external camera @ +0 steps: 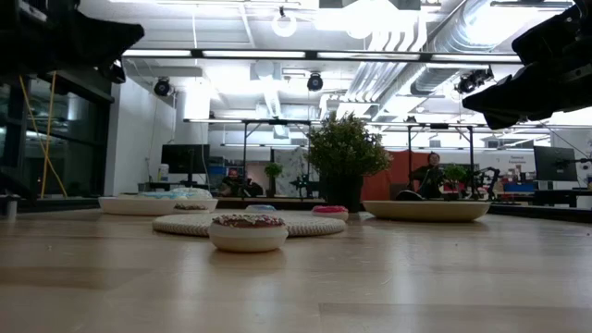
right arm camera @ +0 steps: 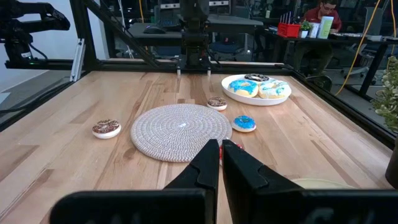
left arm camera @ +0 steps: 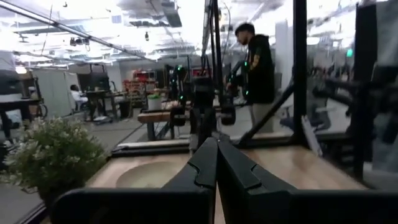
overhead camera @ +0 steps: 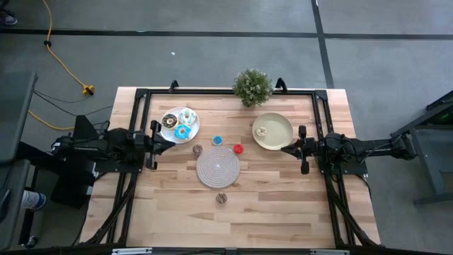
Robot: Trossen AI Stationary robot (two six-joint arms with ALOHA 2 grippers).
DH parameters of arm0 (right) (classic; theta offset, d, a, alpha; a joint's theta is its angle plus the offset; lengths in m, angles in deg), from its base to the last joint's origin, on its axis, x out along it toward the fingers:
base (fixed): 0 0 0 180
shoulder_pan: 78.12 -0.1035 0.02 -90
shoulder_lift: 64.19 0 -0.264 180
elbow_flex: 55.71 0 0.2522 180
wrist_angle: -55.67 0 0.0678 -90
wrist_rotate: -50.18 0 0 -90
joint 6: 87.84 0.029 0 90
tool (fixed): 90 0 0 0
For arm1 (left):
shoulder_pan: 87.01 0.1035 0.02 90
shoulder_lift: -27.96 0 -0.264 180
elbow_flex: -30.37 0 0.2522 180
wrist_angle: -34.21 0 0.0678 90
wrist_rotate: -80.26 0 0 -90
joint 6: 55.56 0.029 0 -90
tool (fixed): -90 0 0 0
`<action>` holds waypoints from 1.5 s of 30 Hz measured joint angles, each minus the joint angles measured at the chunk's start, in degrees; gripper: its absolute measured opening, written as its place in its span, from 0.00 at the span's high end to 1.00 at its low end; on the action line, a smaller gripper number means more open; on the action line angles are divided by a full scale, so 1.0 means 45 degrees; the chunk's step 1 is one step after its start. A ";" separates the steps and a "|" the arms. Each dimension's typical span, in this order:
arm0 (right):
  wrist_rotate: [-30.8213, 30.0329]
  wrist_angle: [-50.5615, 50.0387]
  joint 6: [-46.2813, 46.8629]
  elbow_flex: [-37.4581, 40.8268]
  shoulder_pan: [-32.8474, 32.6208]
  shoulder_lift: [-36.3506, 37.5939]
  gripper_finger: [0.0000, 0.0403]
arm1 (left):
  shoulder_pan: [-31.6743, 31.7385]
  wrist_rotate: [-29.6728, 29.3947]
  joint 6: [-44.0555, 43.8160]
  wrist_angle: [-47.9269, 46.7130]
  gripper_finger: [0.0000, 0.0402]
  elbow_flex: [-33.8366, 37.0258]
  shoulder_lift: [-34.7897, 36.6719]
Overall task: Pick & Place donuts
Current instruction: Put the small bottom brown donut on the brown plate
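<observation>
Several small donuts lie on the wooden table (overhead camera: 283,205): a blue one (overhead camera: 217,140), a red one (overhead camera: 238,149), a brown one (overhead camera: 197,149) beside the woven mat (overhead camera: 217,167), and a brown one (overhead camera: 221,198) nearer the front edge. More donuts (right arm camera: 243,88) sit on the white plate (overhead camera: 168,130). One small donut (overhead camera: 262,130) lies on the cream plate (overhead camera: 277,134). My left gripper (overhead camera: 172,142) is shut and empty at the table's left, beside the white plate. My right gripper (overhead camera: 284,149) is shut and empty at the right, by the cream plate.
A potted plant (overhead camera: 253,86) stands at the far edge in the middle. A black frame (overhead camera: 212,92) runs around the table's far and side edges. Bare wood lies in front of the mat. People (left arm camera: 258,62) are in the room beyond the table.
</observation>
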 joint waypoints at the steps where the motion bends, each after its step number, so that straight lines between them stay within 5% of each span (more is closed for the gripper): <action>1: 0.0000 0.0005 0.0000 -0.0004 0.0000 0.0000 0.97 | 0.0000 0.0023 0.0193 -0.0148 1.00 0.0005 -0.0005; 17: 0.0000 0.0000 0.0000 -0.0002 -0.0003 0.0000 0.97 | 0.0000 0.0103 0.0791 -0.2686 1.00 0.0031 -0.0006; 45: -0.0002 0.0000 0.0000 0.0000 -0.0003 0.0000 0.97 | 0.0000 0.0554 0.1343 -0.2855 1.00 -0.0144 -0.0010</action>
